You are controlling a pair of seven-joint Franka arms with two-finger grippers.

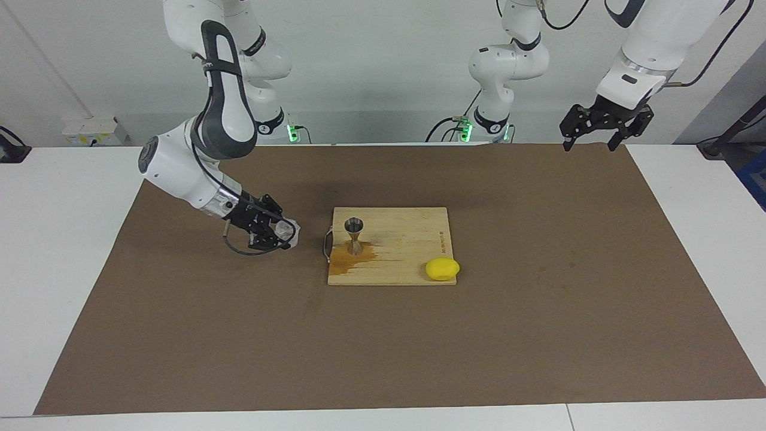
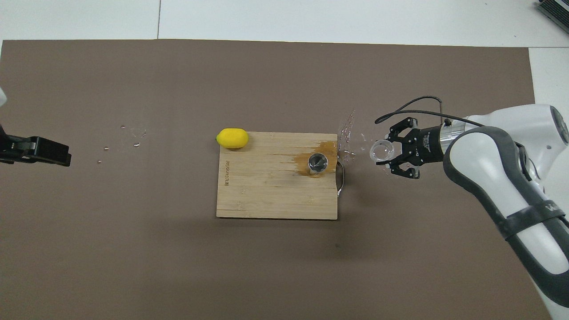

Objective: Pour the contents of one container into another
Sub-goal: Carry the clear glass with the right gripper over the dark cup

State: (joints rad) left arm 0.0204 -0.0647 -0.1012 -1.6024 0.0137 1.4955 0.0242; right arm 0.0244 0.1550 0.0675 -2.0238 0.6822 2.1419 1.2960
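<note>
One clear cup (image 1: pixel 287 231), one steel jigger (image 1: pixel 354 236), one lemon (image 1: pixel 442 269), one cutting board (image 1: pixel 407 239).

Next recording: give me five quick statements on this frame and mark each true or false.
1. The right gripper holds the clear cup. True.
2. The jigger stands on the cutting board. True.
3. The lemon lies on the brown mat beside the cup. False: it sits at a corner of the board, toward the left arm's end.
4. The left gripper grips the jigger. False: it hangs open and empty, raised over the left part of the mat, away from the board.
5. The board around the jigger's foot is dry. False: a dark wet patch spreads there, and droplets lie on the mat beside the board.
</note>
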